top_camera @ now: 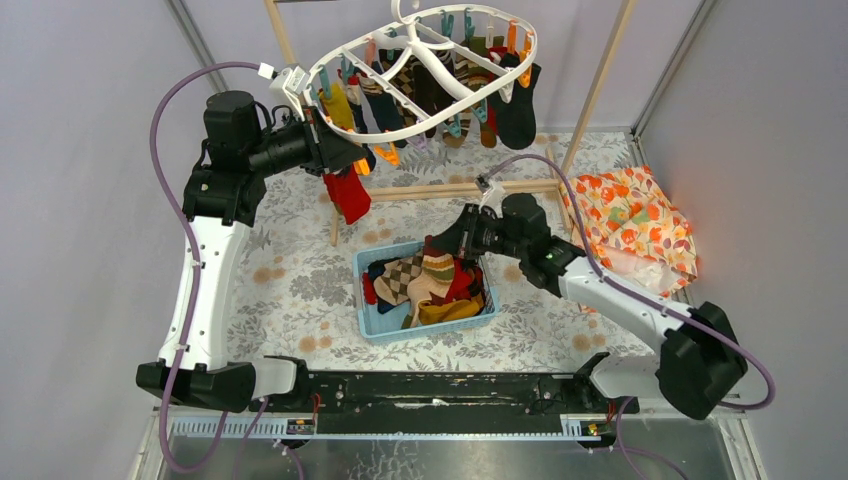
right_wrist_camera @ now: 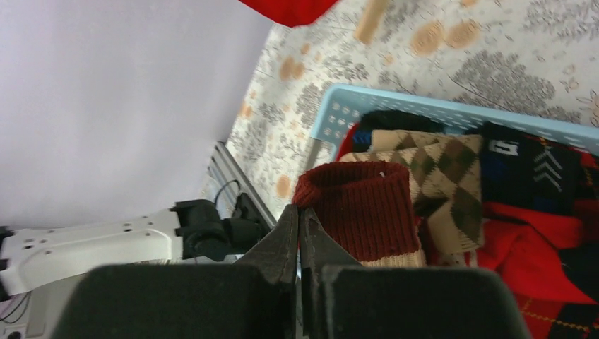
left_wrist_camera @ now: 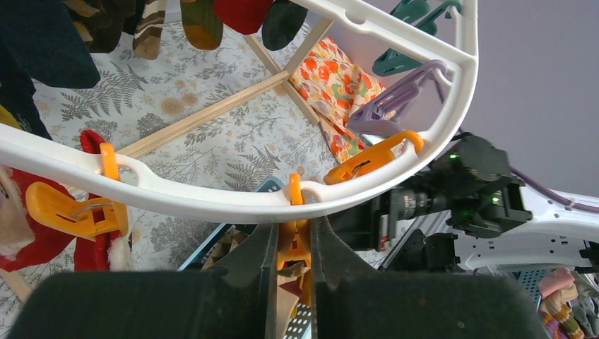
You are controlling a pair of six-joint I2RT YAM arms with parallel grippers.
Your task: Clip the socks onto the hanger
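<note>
over basket (top_camera: 375,322) — right gripper (right_wrist_camera: 299,224) pinches sock (right_wrist_camera: 360,208); left gripper (left_wrist_camera: 292,232) squeezes orange clip (left_wrist_camera: 294,189)

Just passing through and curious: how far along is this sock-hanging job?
Well along: many socks hang clipped on the hanger. In hand: the left gripper pinches an orange clip, the right gripper holds a maroon-cuffed sock. Left: a pile in the basket.

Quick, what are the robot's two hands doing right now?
Left gripper: shut on an orange clip.
Right gripper: shut on a sock by its dark red cuff.
</note>
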